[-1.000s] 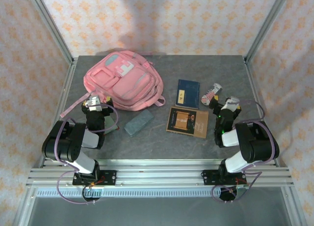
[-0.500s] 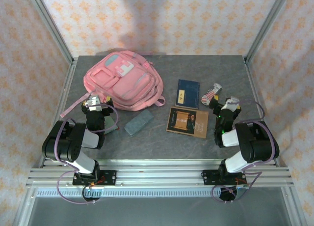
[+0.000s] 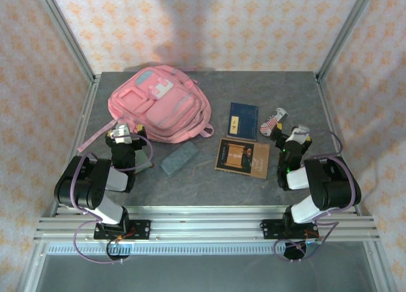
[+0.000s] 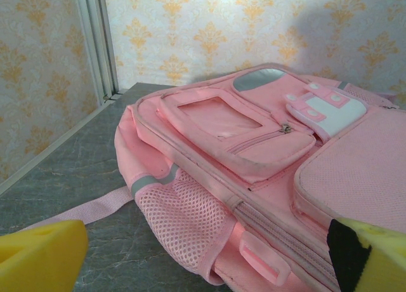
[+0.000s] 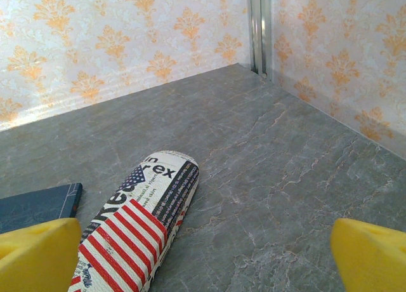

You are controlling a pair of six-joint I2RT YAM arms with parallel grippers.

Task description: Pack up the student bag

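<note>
The student bag (image 3: 158,105) is lying flat, front face up, on the tabletop (image 3: 209,184). Its long axis seems to be running left to right with a slight slant. The mesh side pocket (image 4: 184,219) is facing the left tool (image 3: 120,131), so the top is probably pointing right, though I cannot tell for sure.

Both tools are standing spread and holding nothing. The left tool is waiting just beside the bag's near-left edge, and the right tool (image 3: 294,134) is waiting well to the bag's right.

The zips are looking shut, so any item pushed at the bag could simply be shoving the soft fabric along. The loose pink strap (image 3: 95,138) is trailing from the bag's near-left corner and could be snagging the left tool. The blue book (image 3: 243,120), brown book (image 3: 242,157) and grey case (image 3: 179,159), the books right of the bag and the case just in front of it, are lying flat and may be slipping when pinched.
</note>
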